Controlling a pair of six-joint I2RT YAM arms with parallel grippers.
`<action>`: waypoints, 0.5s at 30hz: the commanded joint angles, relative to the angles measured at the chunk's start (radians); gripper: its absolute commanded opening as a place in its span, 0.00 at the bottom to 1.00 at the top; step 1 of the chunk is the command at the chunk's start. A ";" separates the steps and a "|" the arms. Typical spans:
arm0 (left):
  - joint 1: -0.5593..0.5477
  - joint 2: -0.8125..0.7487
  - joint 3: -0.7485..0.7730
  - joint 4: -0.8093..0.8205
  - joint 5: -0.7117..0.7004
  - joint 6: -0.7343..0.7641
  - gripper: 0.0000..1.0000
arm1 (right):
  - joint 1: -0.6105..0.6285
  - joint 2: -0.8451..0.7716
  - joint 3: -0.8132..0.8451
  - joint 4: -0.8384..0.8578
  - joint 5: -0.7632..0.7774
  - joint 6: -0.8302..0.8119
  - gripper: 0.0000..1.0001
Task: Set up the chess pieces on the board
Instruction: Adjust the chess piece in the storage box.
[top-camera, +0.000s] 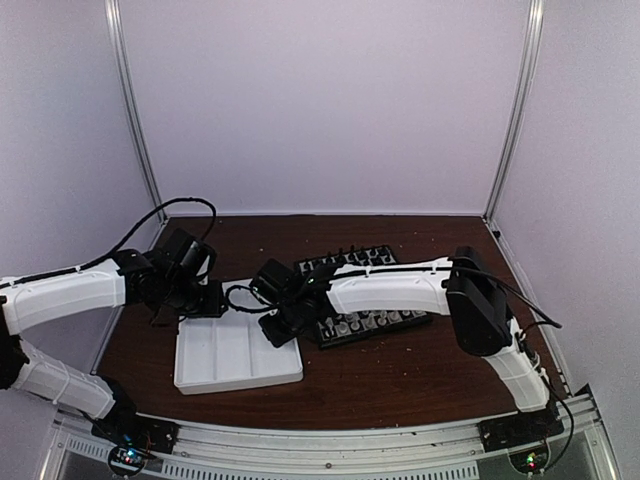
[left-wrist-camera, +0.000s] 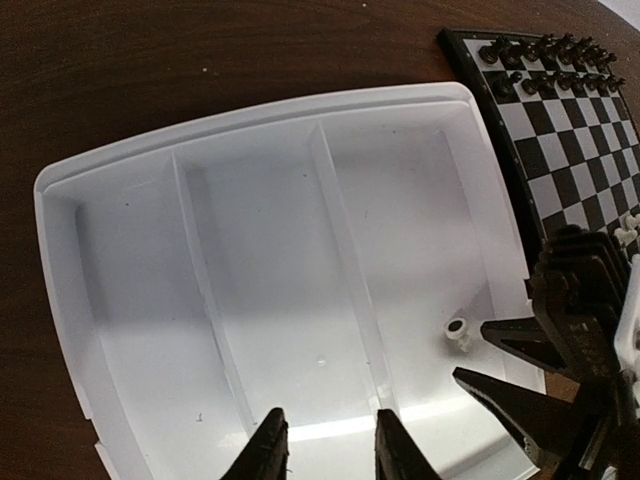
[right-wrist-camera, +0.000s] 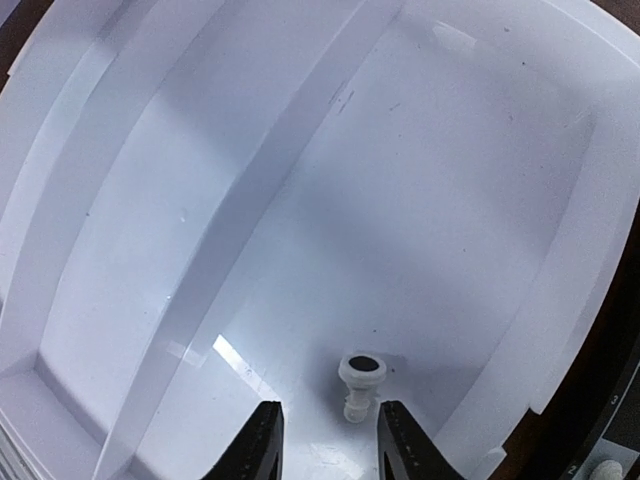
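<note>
One small white chess piece (right-wrist-camera: 358, 385) stands upside down in the right compartment of a white tray (left-wrist-camera: 120, 300), its hollow base facing up. My right gripper (right-wrist-camera: 328, 440) hangs open just over it, a finger on each side and neither touching. The same piece (left-wrist-camera: 457, 331) shows in the left wrist view beside the right gripper's dark fingers (left-wrist-camera: 515, 385). My left gripper (left-wrist-camera: 330, 440) is open and empty above the tray's divider. The board (left-wrist-camera: 570, 150) lies right of the tray, with black pieces (left-wrist-camera: 545, 55) in its far rows and white pieces (left-wrist-camera: 625, 230) near the right arm.
From above, the tray (top-camera: 215, 375) sits left of the board (top-camera: 352, 330) on a dark wooden table. The left gripper (top-camera: 195, 300) is at the tray's far edge, the right gripper (top-camera: 280, 325) over its right side. White walls enclose the table.
</note>
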 joint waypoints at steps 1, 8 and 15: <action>0.008 -0.030 -0.016 0.011 -0.017 0.027 0.31 | 0.013 0.043 0.059 -0.108 0.117 0.027 0.35; 0.008 -0.064 -0.037 0.017 -0.016 0.035 0.31 | 0.017 0.109 0.149 -0.189 0.143 0.045 0.34; 0.008 -0.098 -0.072 0.028 -0.012 0.038 0.31 | 0.020 0.185 0.245 -0.253 0.124 0.062 0.30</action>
